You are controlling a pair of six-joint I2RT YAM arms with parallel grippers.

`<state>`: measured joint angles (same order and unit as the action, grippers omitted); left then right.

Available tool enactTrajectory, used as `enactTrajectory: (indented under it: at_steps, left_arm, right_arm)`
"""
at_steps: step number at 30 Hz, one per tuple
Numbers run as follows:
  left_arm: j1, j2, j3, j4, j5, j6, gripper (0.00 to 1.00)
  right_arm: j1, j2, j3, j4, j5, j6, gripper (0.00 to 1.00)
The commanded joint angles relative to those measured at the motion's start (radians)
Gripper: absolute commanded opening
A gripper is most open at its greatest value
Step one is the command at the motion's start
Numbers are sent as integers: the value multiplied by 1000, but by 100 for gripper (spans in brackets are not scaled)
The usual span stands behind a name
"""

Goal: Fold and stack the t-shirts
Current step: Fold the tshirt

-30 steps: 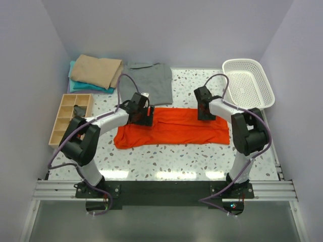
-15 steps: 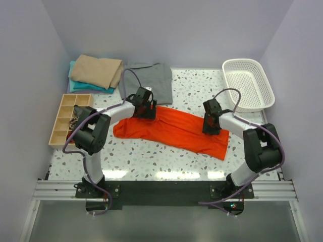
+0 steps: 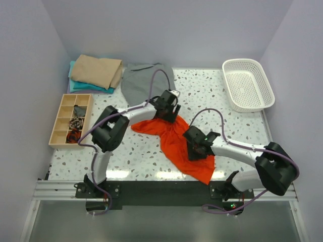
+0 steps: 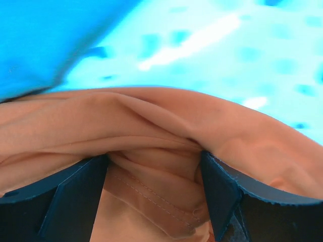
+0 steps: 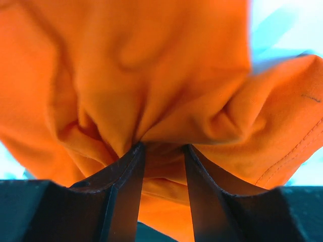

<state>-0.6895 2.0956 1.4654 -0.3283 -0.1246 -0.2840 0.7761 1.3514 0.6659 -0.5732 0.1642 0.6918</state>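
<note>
The orange-red t-shirt (image 3: 177, 147) lies bunched on the speckled table, running from the middle down towards the near edge. My left gripper (image 3: 169, 112) is open on its far end, and a thick fold of that cloth (image 4: 151, 121) fills the gap between the fingers (image 4: 222, 191). My right gripper (image 3: 195, 149) is part open on the shirt's middle, with gathered orange cloth (image 5: 151, 65) pinched between its fingers (image 5: 126, 186). The grey t-shirt (image 3: 139, 83) lies flat at the back. A folded tan shirt (image 3: 96, 70) rests on a folded teal one (image 3: 81, 86) at the back left.
A white mesh basket (image 3: 247, 83) stands at the back right. A wooden compartment tray (image 3: 70, 118) with small items sits at the left edge. The right arm reaches across the front of the table, and the left arm curves over its middle.
Both grippers swung the orange-red shirt round from lying crosswise to running front to back. The right gripper came leftward and nearer. The left gripper moved to the right.
</note>
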Motion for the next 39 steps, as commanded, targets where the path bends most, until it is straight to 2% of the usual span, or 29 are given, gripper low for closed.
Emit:
enactTrajectory:
  at_steps: [1, 7, 9, 12, 15, 16, 19, 22, 23, 27, 28, 30, 31, 35, 38, 39]
  left_arm:
    - [-122, 109, 38, -77, 154, -11, 78]
    - [-150, 159, 192, -136, 201, 9, 77]
    - [-177, 141, 194, -161, 186, 25, 78]
    - [-185, 136, 206, -112, 275, 46, 79]
    - [-183, 217, 335, -135, 304, 80, 79]
    - [-180, 274, 427, -147, 363, 115, 79]
    - [-180, 387, 649, -218, 414, 138, 79]
    - [-179, 423, 739, -210, 431, 160, 80]
    - [-176, 423, 750, -210, 431, 166, 80]
    - [-159, 345, 684, -215, 373, 184, 81]
    - [-156, 278, 594, -175, 337, 181, 81]
    - [-137, 206, 508, -131, 301, 174, 82]
    - [-128, 140, 437, -85, 281, 157, 82]
    - [-74, 35, 360, -43, 212, 132, 83]
    - [-35, 1, 308, -26, 200, 123, 83]
    - [-27, -5, 294, -17, 201, 117, 84]
  right_arm:
    - [159, -1, -80, -90, -60, 193, 41]
    - [408, -14, -32, -114, -81, 290, 42]
    - [492, 31, 24, -155, -80, 299, 42]
    - [580, 101, 104, -194, -20, 311, 45]
    - [594, 150, 170, -189, 21, 276, 45]
    - [595, 156, 190, -203, 49, 273, 46]
    - [592, 173, 262, -218, 74, 226, 50]
    - [592, 196, 340, -252, 121, 189, 51]
    - [592, 199, 359, -295, 150, 186, 54]
    - [575, 157, 467, -430, 325, 173, 58]
    - [565, 111, 478, -454, 400, 179, 59]
    - [522, 46, 497, -519, 458, 193, 60]
    - [505, 13, 495, -524, 484, 192, 60]
    - [363, -173, 427, -530, 615, 193, 61]
    - [280, -233, 388, -457, 640, 155, 64]
    - [215, -259, 361, -412, 605, 84, 65]
